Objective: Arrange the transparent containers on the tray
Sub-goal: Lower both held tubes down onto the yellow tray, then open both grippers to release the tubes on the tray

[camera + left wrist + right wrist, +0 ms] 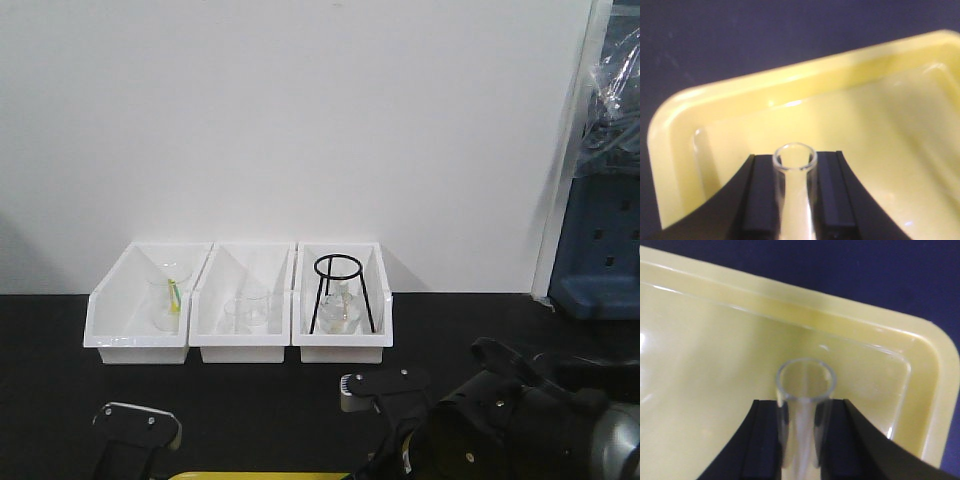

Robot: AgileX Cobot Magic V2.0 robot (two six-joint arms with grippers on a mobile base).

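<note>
The front-facing camera sits high on the robot, looking level across the dark table [250,400] toward three white bins [240,300] and the white wall [300,120], from a moderate distance. Each wrist camera looks along its own gripper, very close, down into the yellow tray [715,105]. Both wrist views share that tray; the front view catches only its edge at bottom.

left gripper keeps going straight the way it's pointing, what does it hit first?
Most likely the floor of the yellow tray. The left gripper holds a test tube rim-forward over the tray's corner, with nothing else visible ahead. Depth is unclear, so the near wall could come first.
</note>
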